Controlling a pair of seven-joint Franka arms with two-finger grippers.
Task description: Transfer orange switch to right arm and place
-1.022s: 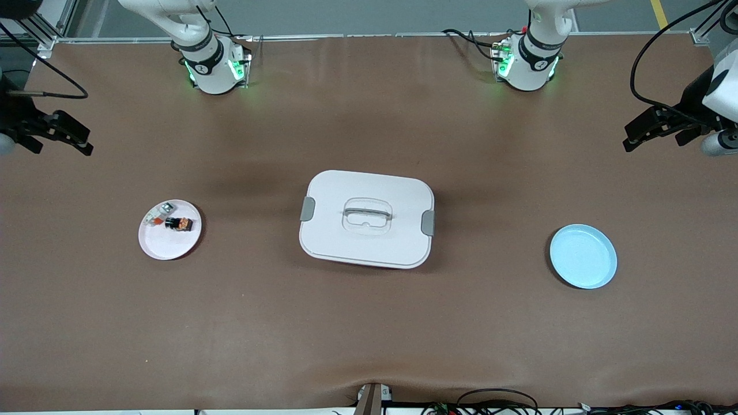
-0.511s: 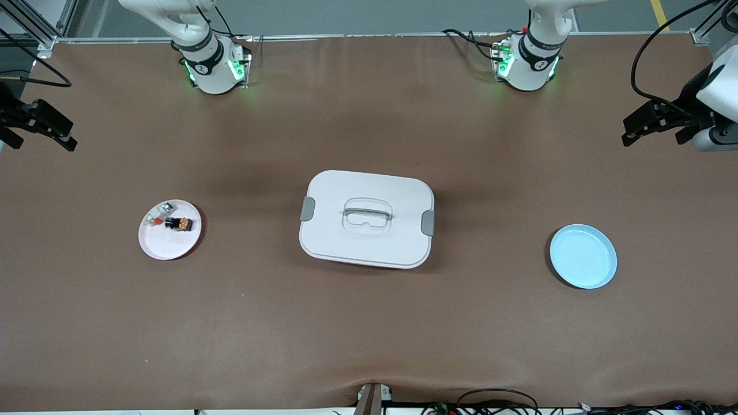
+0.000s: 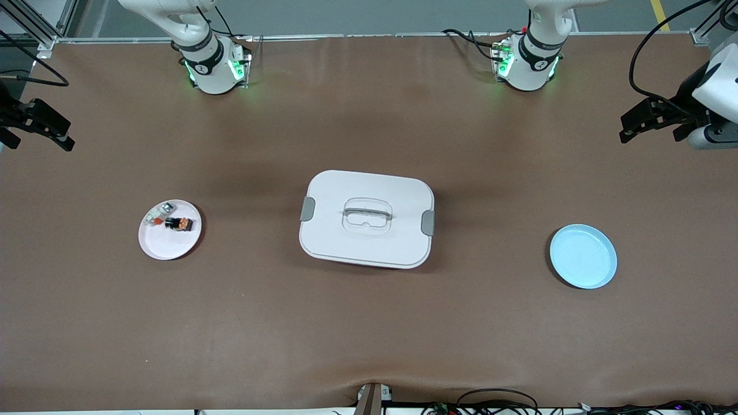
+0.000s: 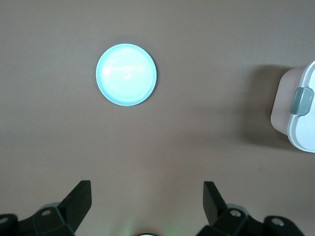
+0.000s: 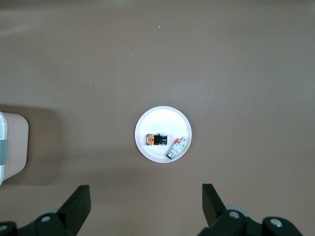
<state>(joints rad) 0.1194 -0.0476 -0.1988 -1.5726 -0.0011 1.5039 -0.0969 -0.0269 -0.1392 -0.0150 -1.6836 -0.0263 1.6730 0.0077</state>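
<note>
The orange switch [image 3: 179, 223], a tiny black block with orange markings, lies on a small white plate [image 3: 167, 246] toward the right arm's end of the table. It also shows in the right wrist view [image 5: 157, 139] on that plate [image 5: 163, 117]. My right gripper [image 3: 38, 142] is open and empty, high over the table's edge at that end; in its wrist view [image 5: 145, 199] the jaws stand wide apart. My left gripper [image 3: 651, 137] is open and empty over the left arm's end, with its jaws wide apart in its wrist view [image 4: 146, 196].
A white-grey piece with a red-orange part [image 3: 157, 214] lies beside the switch on the plate. A white lidded box [image 3: 366, 219] sits mid-table. A light blue plate [image 3: 582, 256] lies toward the left arm's end and shows in the left wrist view [image 4: 126, 74].
My right gripper has drawn outward toward the table's end. My left gripper has hardly moved. The switch and plates have not moved.
</note>
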